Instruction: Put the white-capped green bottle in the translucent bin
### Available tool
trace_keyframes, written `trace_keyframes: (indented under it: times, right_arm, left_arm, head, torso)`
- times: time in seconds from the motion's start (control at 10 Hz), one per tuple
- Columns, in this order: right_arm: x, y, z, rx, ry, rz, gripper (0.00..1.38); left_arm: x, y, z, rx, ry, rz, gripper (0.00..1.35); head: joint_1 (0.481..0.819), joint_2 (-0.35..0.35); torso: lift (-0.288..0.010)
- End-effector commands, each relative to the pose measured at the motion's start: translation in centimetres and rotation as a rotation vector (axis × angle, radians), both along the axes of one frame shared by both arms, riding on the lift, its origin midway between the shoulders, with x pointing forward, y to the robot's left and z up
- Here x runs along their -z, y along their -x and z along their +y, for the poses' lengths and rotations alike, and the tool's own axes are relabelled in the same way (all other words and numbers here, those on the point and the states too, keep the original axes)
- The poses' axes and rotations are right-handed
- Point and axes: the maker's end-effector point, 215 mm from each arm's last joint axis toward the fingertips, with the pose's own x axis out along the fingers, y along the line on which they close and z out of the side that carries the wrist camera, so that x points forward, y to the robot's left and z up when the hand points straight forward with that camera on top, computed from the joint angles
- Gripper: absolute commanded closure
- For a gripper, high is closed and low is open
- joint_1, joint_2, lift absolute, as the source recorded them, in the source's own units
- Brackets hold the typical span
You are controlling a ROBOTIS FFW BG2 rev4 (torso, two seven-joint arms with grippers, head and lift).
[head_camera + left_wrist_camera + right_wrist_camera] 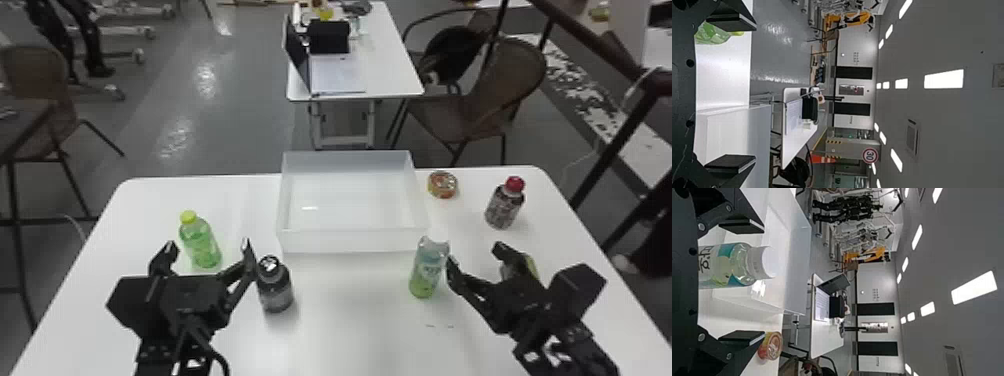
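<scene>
The white-capped green bottle (428,272) stands upright on the table, just in front of the translucent bin's (350,241) right front corner. My right gripper (475,252) is open at the bottle's right, its left finger close beside it. From the right wrist, the bottle (727,266) with its white cap (764,262) lies between the spread fingers of the right gripper (752,281), nearer one of them; whether they touch cannot be told. My left gripper (208,245) is open over the table's left part, and the left gripper (743,93) holds nothing in its own wrist view.
A yellow-capped green bottle (200,245) stands beyond the left gripper, with a dark bottle (274,285) at that gripper's right. Right of the bin are a round tin (443,184) and a red-capped bottle (505,204). A yellow-green item (531,266) is partly hidden behind the right gripper.
</scene>
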Motion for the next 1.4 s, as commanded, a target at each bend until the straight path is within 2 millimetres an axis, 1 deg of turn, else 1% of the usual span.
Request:
trace_keyframes:
  times: [0.0, 0.2, 0.5, 0.6, 0.8, 1.0, 1.3]
  right_arm:
    - [2.2, -0.3, 0.2, -0.031, -0.003, 0.041, 0.33]
    - [4.1, -0.2, 0.5, -0.091, 0.033, 0.074, 0.33]
    - [5.7, -1.0, 0.4, -0.106, 0.073, 0.105, 0.33]
    - [6.1, -1.4, 0.8, -0.117, 0.076, 0.112, 0.33]
    - [6.9, -2.2, 2.0, -0.159, 0.070, 0.129, 0.33]
    - [8.2, -2.8, 4.0, -0.215, 0.082, 0.156, 0.33]
    - [9.3, -4.2, 5.5, -0.253, 0.117, 0.149, 0.33]
  left_arm:
    - [0.0, -0.1, -0.1, 0.001, 0.002, 0.000, 0.12]
    - [0.1, -0.1, -0.1, 0.001, 0.005, 0.004, 0.12]
    - [0.1, -0.1, -0.4, 0.008, 0.009, 0.005, 0.12]
    - [0.2, -0.1, -0.4, 0.008, 0.007, 0.006, 0.12]
    - [0.0, -0.2, -0.5, 0.009, 0.013, 0.003, 0.12]
    - [0.1, -0.1, -0.5, 0.008, 0.016, 0.004, 0.12]
    - [0.2, -0.1, -0.5, 0.010, 0.017, 0.006, 0.12]
  head:
    - [0.695, 0.037]
    - [0.695, 0.043]
    - [0.695, 0.041]
    - [0.695, 0.039]
    - [0.695, 0.044]
    - [0.695, 0.058]
    - [0.695, 0.082]
  torso:
    - [-0.019]
    - [-0.019]
    - [-0.019]
    - [-0.019]
    - [-0.019]
    - [-0.019]
    - [-0.019]
